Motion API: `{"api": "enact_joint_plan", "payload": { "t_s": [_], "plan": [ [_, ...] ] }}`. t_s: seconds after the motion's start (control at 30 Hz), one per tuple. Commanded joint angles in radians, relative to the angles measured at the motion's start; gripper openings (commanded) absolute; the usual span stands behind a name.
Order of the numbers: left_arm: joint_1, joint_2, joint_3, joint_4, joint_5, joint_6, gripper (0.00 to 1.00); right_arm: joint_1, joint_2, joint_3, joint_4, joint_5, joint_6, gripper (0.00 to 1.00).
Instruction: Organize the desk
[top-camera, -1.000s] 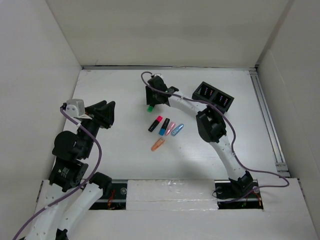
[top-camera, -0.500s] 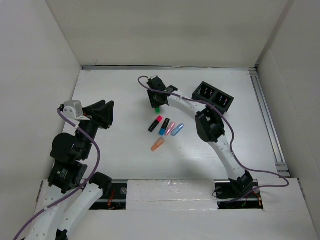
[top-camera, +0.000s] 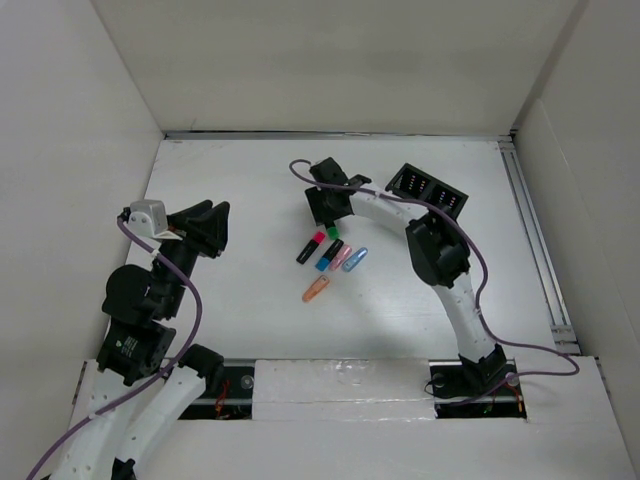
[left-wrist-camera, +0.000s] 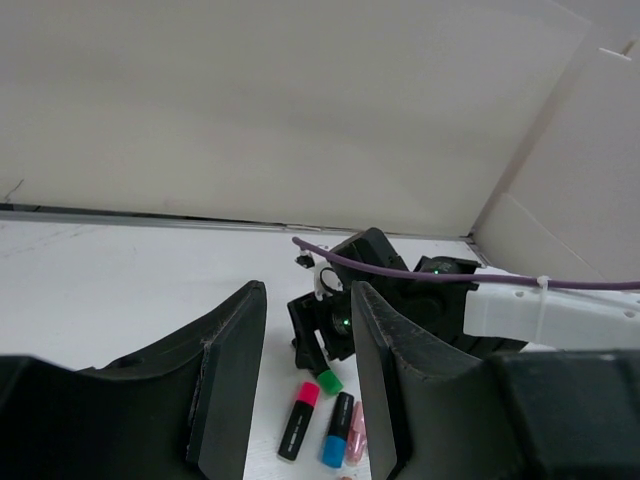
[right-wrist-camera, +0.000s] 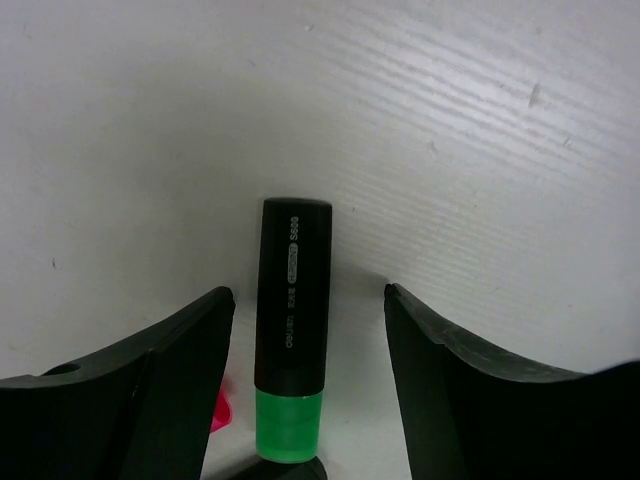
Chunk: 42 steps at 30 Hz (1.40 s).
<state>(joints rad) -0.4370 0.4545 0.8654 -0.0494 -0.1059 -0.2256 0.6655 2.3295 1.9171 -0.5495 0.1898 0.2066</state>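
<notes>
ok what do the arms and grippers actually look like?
Both arms are white links with black joints: left arm, right arm. A purple cable runs along each. The left gripper and right gripper are black, each with two broad flat fingers. A pale camera block sits on the left wrist.

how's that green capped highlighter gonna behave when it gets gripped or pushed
The highlighter looks like a short, hard plastic barrel, so it is probably stiff and light. Its smooth black body may slip in a grip, and it could roll if pushed sideways.
</notes>
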Motion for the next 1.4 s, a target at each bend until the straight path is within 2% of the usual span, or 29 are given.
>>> {"api": "enact_joint_plan", "payload": {
  "t_s": [0.0,0.13,0.27,0.43,0.57,0.67,0.8,1.03,1.07,1.17,1.27,1.37],
  "plan": [
    [-0.003,0.01,-0.002,0.043,0.005,-0.001,0.36,-0.015,0.01,0.094,-0.01,-0.012,-0.047,0.67],
    [-0.003,0.012,-0.003,0.043,0.005,0.0,0.36,-0.026,0.048,0.129,-0.027,0.002,-0.055,0.63],
    [-0.003,0.016,0.0,0.043,0.012,0.0,0.36,-0.035,0.076,0.144,-0.024,-0.023,-0.059,0.54],
    [-0.003,0.018,0.0,0.043,0.006,-0.001,0.36,-0.035,0.097,0.169,-0.053,-0.021,-0.064,0.47],
    [-0.003,0.019,-0.003,0.042,0.008,-0.001,0.36,-0.026,0.087,0.142,-0.043,-0.018,-0.047,0.16],
    [-0.003,0.018,-0.003,0.042,0.012,-0.001,0.36,-0.036,0.053,0.123,-0.011,-0.02,-0.023,0.06],
    [-0.003,0.023,-0.005,0.042,0.012,-0.001,0.36,-0.056,-0.065,0.062,0.147,-0.058,0.0,0.01],
    [-0.003,0.023,-0.008,0.043,0.009,0.0,0.36,-0.122,-0.376,-0.101,0.429,-0.089,0.02,0.0],
    [-0.003,0.024,-0.009,0.042,0.017,0.0,0.36,-0.147,-0.483,-0.154,0.462,-0.049,0.027,0.0],
    [-0.003,0.026,-0.011,0.042,0.014,0.0,0.36,-0.196,-0.582,-0.254,0.519,-0.03,0.036,0.0],
    [-0.003,0.032,-0.009,0.043,0.026,0.0,0.36,-0.266,-0.65,-0.371,0.611,0.035,0.051,0.0],
    [-0.003,0.033,-0.014,0.043,0.017,0.002,0.36,-0.306,-0.699,-0.461,0.686,0.192,0.036,0.0]
  ]
}}
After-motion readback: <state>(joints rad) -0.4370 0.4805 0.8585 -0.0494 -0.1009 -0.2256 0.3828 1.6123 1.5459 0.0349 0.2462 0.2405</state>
